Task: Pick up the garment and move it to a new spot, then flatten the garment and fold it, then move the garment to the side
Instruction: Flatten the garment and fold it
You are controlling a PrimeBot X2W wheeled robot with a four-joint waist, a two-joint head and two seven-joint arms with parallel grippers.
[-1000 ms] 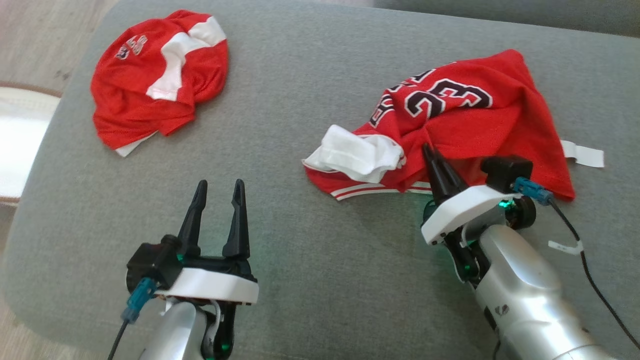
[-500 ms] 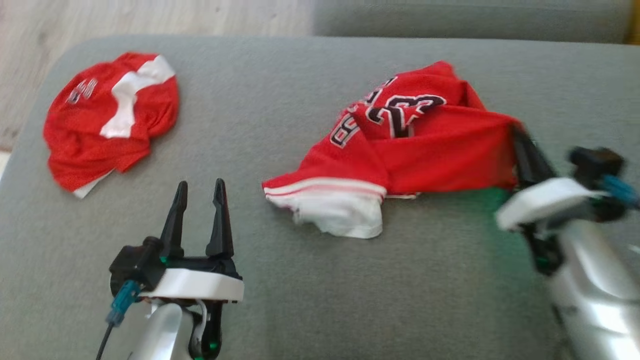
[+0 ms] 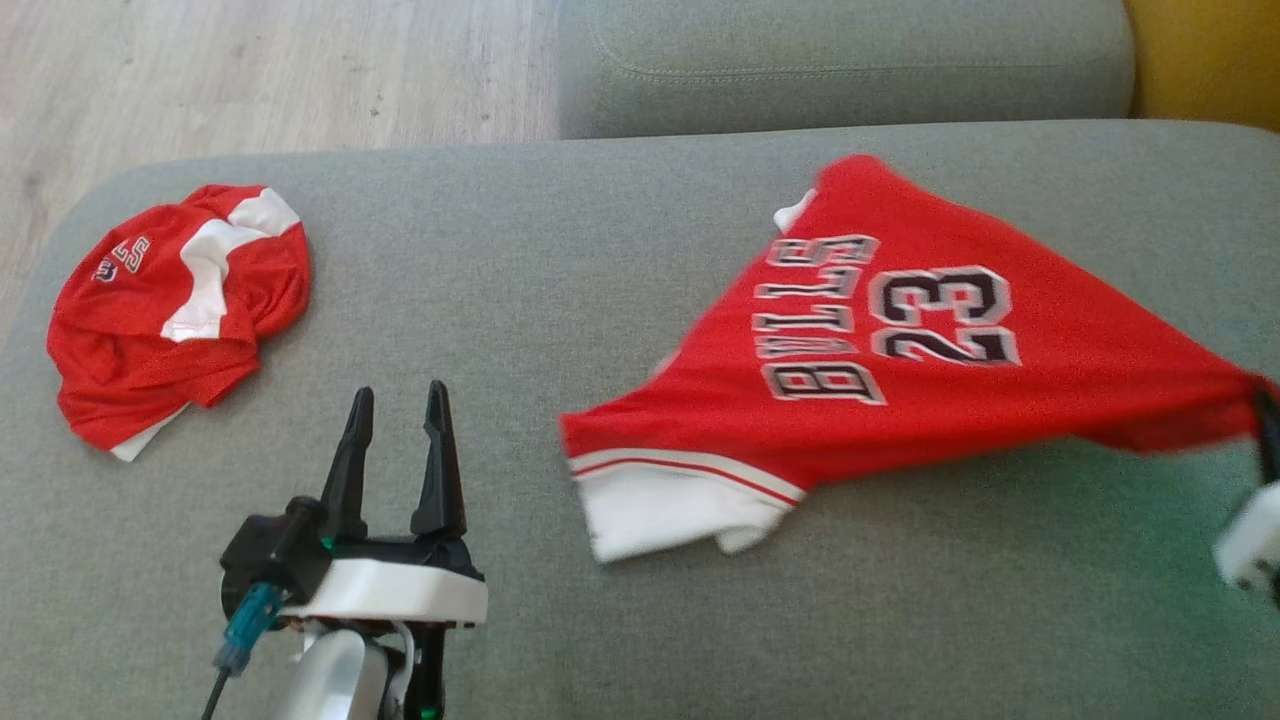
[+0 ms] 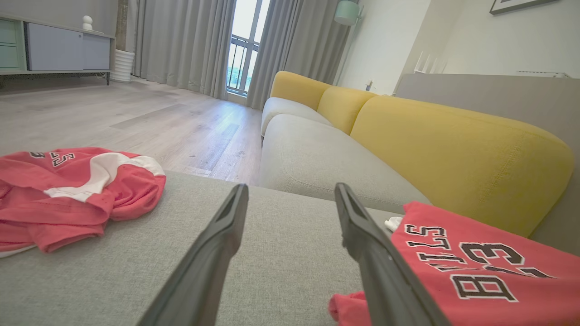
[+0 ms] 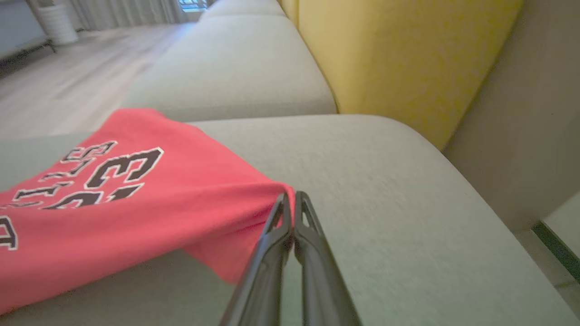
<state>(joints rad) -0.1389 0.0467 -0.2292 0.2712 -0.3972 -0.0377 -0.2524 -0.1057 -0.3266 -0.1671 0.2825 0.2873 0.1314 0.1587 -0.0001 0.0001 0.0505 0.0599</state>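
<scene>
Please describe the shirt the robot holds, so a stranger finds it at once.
On the grey sofa lie two red shirts. The right shirt has a corner pinched in the right gripper. Unlike the crumpled shirt, it is stretched, showing BULLS 23.

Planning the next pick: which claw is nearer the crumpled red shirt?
Left. The left claw sits open beside the crumpled red shirt, not touching it; the right claw is across the cushion, shut on the 23 jersey's corner.

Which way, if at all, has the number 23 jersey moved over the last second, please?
Yes. Pinched in the shut right claw, the jersey has been drawn rightward and stretched out, widening its gap from the crumpled red garment.
</scene>
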